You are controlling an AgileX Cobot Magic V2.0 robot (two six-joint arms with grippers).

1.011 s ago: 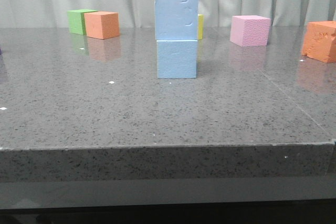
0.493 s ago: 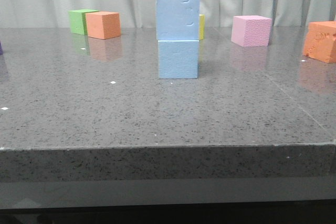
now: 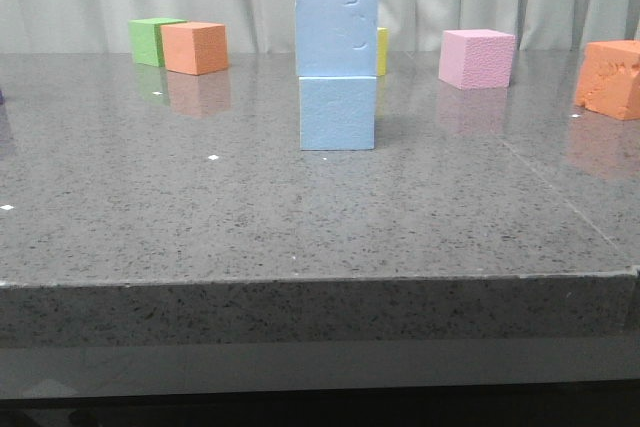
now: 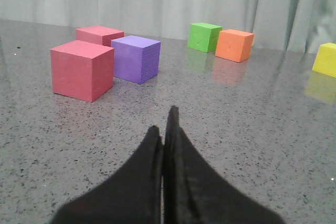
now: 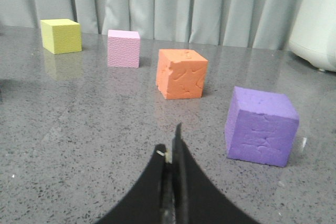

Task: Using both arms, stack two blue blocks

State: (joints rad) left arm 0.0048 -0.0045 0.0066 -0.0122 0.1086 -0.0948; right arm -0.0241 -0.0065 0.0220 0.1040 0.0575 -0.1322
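Blue stack mid-table: smoother blue block (image 3: 337, 33) sits on pebbly blue block (image 3: 338, 113), edges roughly flush. My left gripper (image 4: 164, 129) clenched, fingers pressed together, holding nothing, low over grey table (image 3: 300, 217). My right gripper (image 5: 171, 156) likewise closed, empty. Pink cube (image 3: 476, 58) far right, yellow cube (image 3: 381, 50) behind stack.

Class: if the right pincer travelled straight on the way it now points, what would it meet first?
Probably the orange cube, almost dead ahead of the shut right pincer; bare table lies between, though depth is uncertain.
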